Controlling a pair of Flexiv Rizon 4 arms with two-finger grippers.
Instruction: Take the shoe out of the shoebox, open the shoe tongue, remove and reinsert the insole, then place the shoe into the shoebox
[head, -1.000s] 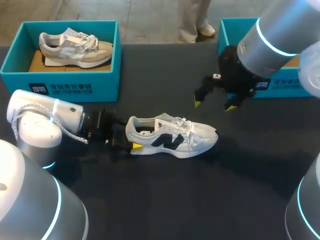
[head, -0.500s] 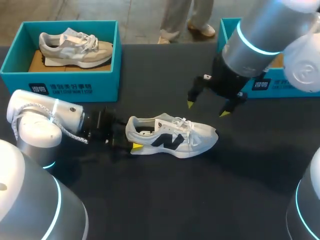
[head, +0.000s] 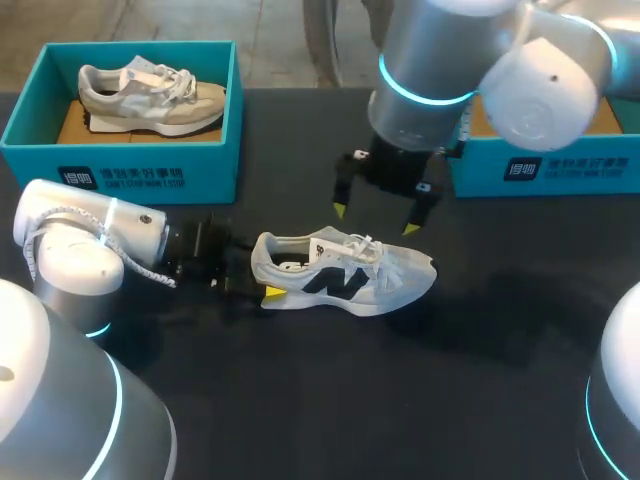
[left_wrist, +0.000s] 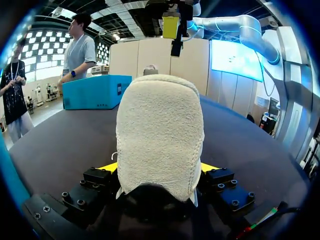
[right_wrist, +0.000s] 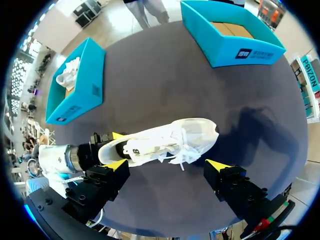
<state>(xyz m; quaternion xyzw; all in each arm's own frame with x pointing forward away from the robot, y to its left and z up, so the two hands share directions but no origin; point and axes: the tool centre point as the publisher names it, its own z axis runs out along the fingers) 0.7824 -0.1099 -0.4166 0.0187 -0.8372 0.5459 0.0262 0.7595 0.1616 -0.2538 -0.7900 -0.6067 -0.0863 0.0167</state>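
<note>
Left end effector (head: 256, 278) clamped, right end effector (head: 374, 220) spread

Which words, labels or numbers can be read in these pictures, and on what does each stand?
Left shoebox, front wall: white logo and print, too small to read.
Right shoebox, front wall: same print, too blurred to read.
Shoe on the table, side: dark emblem, no readable words.

A robotics lab: left arm (head: 85, 245) and right arm (head: 430, 60) over a dark table (head: 330, 400), with a teal left shoebox (head: 130, 168) and right shoebox (head: 565, 165) far back.
</note>
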